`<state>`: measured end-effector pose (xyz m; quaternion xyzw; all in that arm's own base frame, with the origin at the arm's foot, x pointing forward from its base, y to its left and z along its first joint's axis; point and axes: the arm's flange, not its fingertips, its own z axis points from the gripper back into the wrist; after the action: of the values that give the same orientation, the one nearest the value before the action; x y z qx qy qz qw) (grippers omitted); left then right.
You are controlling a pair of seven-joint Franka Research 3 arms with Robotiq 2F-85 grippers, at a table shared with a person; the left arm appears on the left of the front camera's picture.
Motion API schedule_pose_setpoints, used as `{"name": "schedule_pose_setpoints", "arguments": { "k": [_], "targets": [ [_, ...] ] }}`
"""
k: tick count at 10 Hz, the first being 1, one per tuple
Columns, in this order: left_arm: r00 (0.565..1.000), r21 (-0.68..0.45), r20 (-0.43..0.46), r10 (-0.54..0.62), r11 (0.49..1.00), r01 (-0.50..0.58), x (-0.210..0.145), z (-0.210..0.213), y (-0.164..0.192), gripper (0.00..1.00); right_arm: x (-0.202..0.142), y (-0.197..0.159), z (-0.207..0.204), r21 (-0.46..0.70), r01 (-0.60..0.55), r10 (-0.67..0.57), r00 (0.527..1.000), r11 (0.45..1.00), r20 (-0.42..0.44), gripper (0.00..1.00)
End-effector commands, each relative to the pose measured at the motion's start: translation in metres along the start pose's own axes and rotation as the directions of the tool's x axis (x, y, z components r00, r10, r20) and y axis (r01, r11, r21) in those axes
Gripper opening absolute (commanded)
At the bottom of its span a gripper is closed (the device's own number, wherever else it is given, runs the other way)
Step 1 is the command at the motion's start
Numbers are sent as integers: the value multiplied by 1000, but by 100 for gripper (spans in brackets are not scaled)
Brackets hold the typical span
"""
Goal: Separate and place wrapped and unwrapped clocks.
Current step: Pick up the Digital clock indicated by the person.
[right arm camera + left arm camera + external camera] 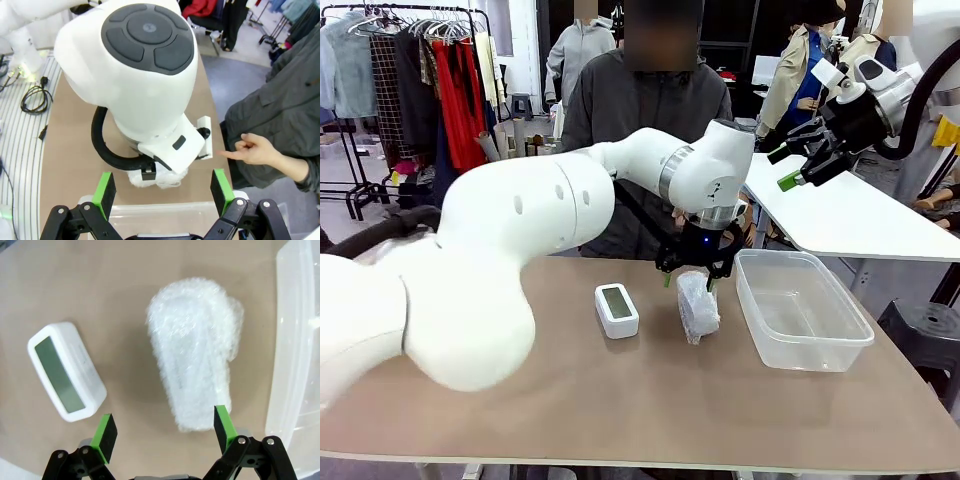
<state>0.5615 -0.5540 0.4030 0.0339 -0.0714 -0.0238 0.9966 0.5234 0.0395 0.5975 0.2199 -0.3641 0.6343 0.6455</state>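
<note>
One bubble-wrapped clock lies on the tan table between the bare clock and the clear bin. My left gripper hovers just above its near end, open, its green pads apart over the bundle's near end without touching it. The bare white clock with its grey-green screen lies face up to the left of the bundle. My right gripper is held high at the upper right, open and empty, its pads spread wide. A second wrapped bundle is out of view.
A clear plastic bin stands right of the bundle, its rim close to my left gripper. A person stands at the far side, one hand pointing towards the table. A white table sits behind at right.
</note>
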Motion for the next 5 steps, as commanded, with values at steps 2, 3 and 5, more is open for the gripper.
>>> {"name": "schedule_pose_setpoints", "arguments": {
  "k": [2,3,5],
  "targets": [
    [989,-57,142,46,998,-38,22,-2,-17,100,0,0,1,-3,-5,5,1000,1000,-9,100],
    [985,-74,158,65,996,-54,19,-7,-12,100,0,0,1,-3,-5,5,1000,1000,-9,100],
    [981,-136,173,87,989,-64,11,-18,-2,100,0,0,1,-3,-5,5,1000,1000,-9,100]
  ]
}}
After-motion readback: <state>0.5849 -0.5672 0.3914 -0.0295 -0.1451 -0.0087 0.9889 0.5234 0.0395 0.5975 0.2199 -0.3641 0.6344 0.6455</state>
